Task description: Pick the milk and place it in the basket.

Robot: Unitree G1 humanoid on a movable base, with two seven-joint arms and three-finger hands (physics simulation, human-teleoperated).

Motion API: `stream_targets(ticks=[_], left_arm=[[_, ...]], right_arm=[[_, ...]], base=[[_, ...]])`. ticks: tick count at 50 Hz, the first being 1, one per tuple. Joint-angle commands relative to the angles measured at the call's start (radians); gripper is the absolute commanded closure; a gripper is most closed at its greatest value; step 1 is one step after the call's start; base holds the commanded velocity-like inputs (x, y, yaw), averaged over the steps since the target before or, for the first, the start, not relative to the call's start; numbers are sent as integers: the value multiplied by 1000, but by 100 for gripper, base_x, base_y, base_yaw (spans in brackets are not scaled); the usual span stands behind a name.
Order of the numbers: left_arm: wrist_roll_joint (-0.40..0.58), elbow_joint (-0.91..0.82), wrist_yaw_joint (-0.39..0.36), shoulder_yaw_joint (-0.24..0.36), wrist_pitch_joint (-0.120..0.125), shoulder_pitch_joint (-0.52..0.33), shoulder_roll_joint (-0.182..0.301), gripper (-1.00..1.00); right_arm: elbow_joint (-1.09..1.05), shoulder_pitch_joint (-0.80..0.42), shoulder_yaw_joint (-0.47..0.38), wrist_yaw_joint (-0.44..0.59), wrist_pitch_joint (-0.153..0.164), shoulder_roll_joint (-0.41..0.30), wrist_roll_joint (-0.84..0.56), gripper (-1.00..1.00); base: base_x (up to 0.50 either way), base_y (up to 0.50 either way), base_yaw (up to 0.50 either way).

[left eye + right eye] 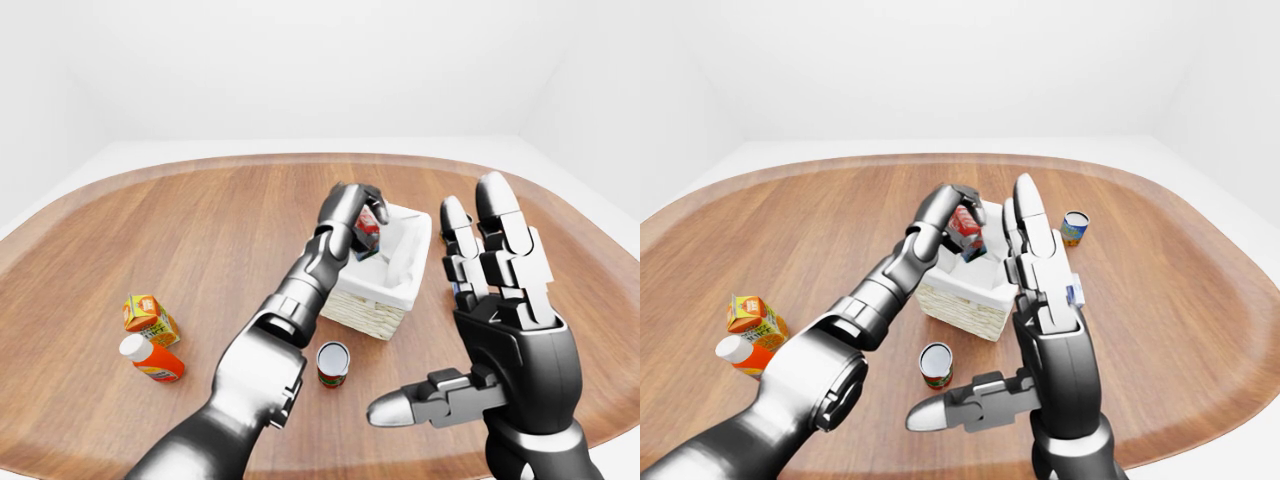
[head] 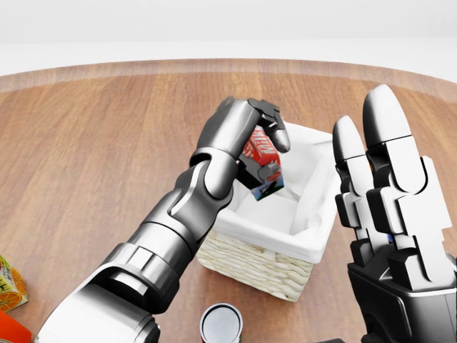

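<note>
The milk [image 2: 263, 166] is a small red and blue carton. It hangs tilted just above the white lining of the wicker basket [image 2: 251, 269]. My left hand [image 2: 265, 136] reaches in from the lower left and is shut on the carton's top, with fingers curled over its red face. Its lower end dips inside the basket's rim. In the head view my right hand [image 1: 455, 300] is raised at the right of the basket. The right hand's fingers are spread open, the thumb sticks out to the left, and it holds nothing.
A tin can [image 1: 333, 362] stands just below the basket. An orange juice carton [image 1: 148, 318] and an orange bottle [image 1: 152, 360] lie at the left of the wooden table [image 1: 200, 230]. A second can [image 1: 1074, 228] stands right of the basket.
</note>
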Motion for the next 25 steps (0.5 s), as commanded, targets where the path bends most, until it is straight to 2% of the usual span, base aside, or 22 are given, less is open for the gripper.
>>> stream_targets(ticks=[1,16,25], left_arm=[[-19,-14,20,29,0,-21,19,-100],[-18,-21,24,23,0,-10,8,-100],[-91,-88,-15,44,0,3,14,-100]], right_arm=[[0,-1,9,-5,0,-3,-3,-100],[-3,-6,-4,-2,0,1,5,-100],[8,-7,-9,0,0,2,9,-100]], base=[[0,0,0],[0,0,0],[0,0,0]])
